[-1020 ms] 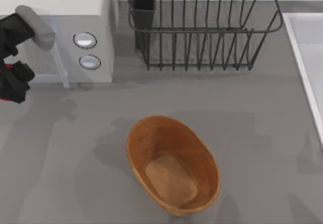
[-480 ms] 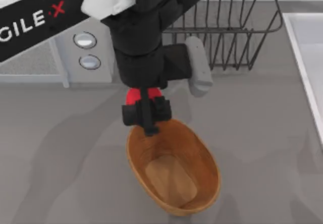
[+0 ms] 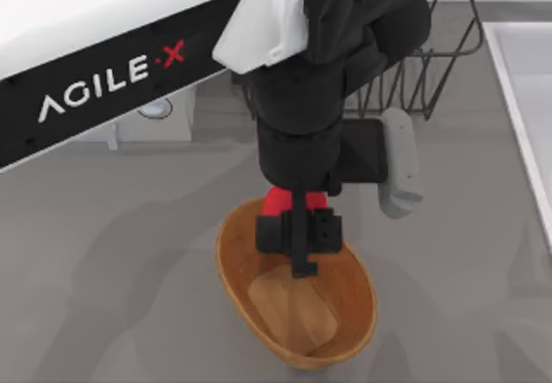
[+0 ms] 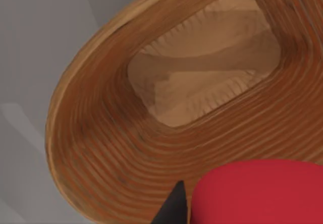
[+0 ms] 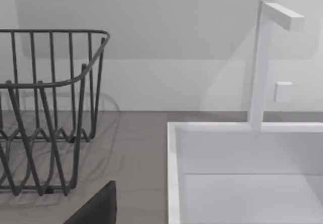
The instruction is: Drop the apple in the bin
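Left gripper (image 3: 297,232) hangs above the bin's (image 3: 362,271) back rim, jaws clamped on the apple (image 3: 293,202). Release here and the apple may clip the rim, bouncing onto the surface.

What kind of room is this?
Probably a kitchen counter: a black wire dish rack, a white sink with a faucet, and a microwave at the back.
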